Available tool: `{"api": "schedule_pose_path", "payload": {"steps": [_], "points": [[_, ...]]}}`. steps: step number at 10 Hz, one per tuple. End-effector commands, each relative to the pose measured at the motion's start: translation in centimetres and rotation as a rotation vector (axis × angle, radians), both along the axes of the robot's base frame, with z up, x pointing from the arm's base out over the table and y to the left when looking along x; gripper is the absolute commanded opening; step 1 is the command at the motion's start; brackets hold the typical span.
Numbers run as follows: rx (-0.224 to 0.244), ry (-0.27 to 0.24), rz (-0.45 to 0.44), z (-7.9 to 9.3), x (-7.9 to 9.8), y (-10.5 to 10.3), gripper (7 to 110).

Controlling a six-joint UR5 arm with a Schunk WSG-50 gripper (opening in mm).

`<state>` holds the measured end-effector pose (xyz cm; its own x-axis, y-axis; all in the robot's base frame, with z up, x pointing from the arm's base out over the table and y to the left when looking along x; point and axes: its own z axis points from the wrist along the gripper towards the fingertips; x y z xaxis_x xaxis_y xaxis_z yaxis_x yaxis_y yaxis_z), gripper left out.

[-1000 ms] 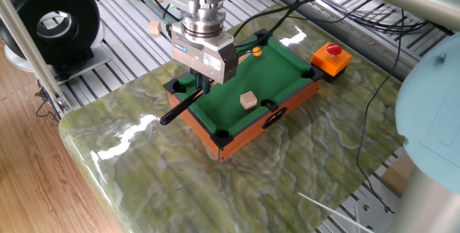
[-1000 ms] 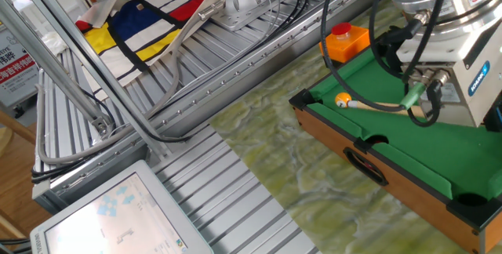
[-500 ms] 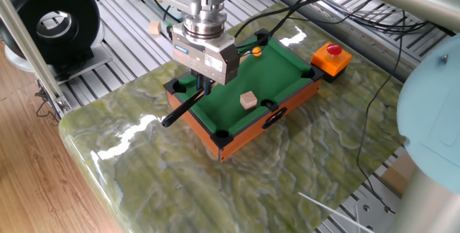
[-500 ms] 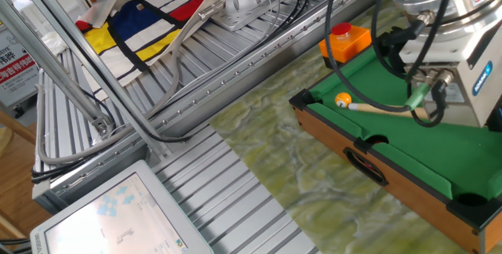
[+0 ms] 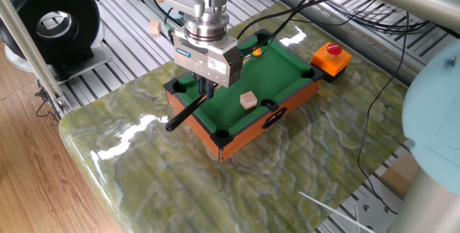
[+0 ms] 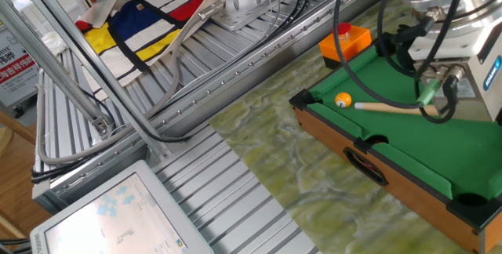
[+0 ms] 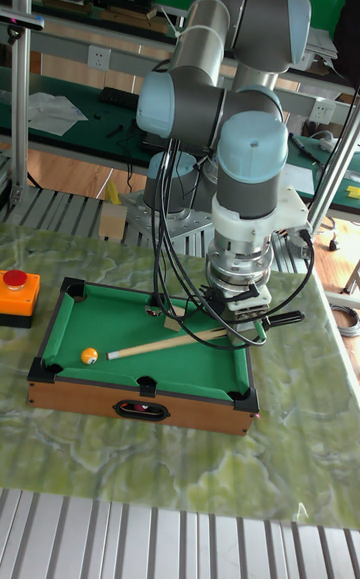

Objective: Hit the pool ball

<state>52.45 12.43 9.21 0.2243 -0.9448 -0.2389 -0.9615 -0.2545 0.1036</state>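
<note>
Three views share the scene, and each gives something different. One fixed view looks down on the gripper [image 5: 207, 83] at upper centre, its jaws pinching a cue stick [image 5: 185, 111] whose black butt juts past the near left corner of the small pool table [image 5: 237, 132]; the gripper body hides most of the cue's pale shaft, and only a sliver of the pool ball [image 5: 257, 49] shows at the far rail. A tan wooden cube [image 5: 249, 100] sits on the green felt, and a red button on an orange box [image 5: 332, 57] stands at upper right on the glossy green marbled tabletop [image 5: 180, 175]. The other fixed view shows the ball [image 6: 343, 99] plainly, glossy orange-yellow, near the table's left corner pocket, with the cue's pale tip [image 6: 359, 106] just beside it; whether they touch cannot be told. Black cables hang in front of the gripper there. Tall fixed view shows much of the cue's pale shaft slanted across the felt, ball [image 7: 89, 355] at lower left.
</note>
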Motion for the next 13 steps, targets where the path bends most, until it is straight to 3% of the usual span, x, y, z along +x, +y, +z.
{"api": "schedule_pose_path", "payload": {"steps": [1,9,13], "points": [[0.01,0.009,0.006,0.0,-0.8,-0.4,7],[0.009,0.029,0.002,0.1,-2.0,-0.6,7],[-0.003,0.002,0.04,0.0,-2.1,-0.4,7]]}}
